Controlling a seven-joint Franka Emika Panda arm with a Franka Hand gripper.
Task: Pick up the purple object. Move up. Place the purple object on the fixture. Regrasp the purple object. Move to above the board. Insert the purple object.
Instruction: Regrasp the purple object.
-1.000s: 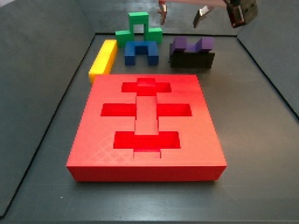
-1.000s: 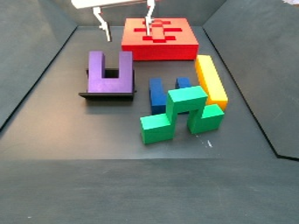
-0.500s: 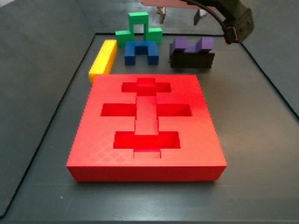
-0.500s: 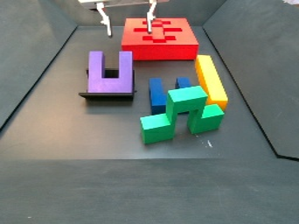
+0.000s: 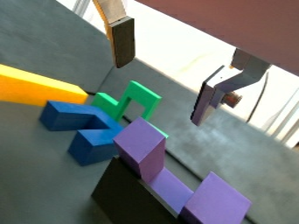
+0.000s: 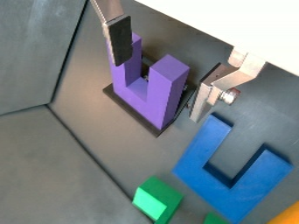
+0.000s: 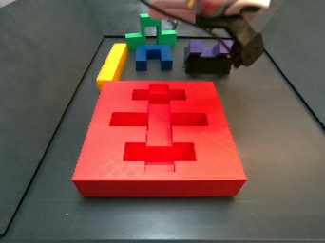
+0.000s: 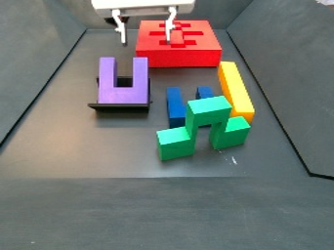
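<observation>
- Since the earlier frames, the gripper (image 8: pixel 144 25) has come down and tilted. In a side view it now hangs lower over the back of the floor, between the purple object (image 8: pixel 123 80) and the board (image 8: pixel 181 43). Nothing else has shifted.
- Fingers: spread wide and empty. In a wrist view, the fingers look lined up with the prongs, but they hang well above and beyond the piece, which is not between them.
- Task piece: the purple object (image 6: pixel 152 83) rests on the fixture (image 8: pixel 117 105), prongs up, near the left edge of the floor in a side view. The fixture (image 7: pixel 210 65) shows in another side view at the back right corner, partly masked by the gripper (image 7: pixel 237 38).
- Step in hand, as judged: the regrasp, with placement on the fixture done.
- To do it well: centre the gap on the piece before descending, and keep both pads parallel to the outer prong faces.
- Descend until the pads cover a good part of the prongs, without striking the fixture.
- Close evenly; an off-centre closure would likely push the piece sideways on the fixture.
- Keep clear of the blue block (image 6: pixel 229 164) and the green block (image 5: pixel 131 101), both nearby.
- Lift straight up before travelling to the board (image 7: pixel 159 138).
</observation>
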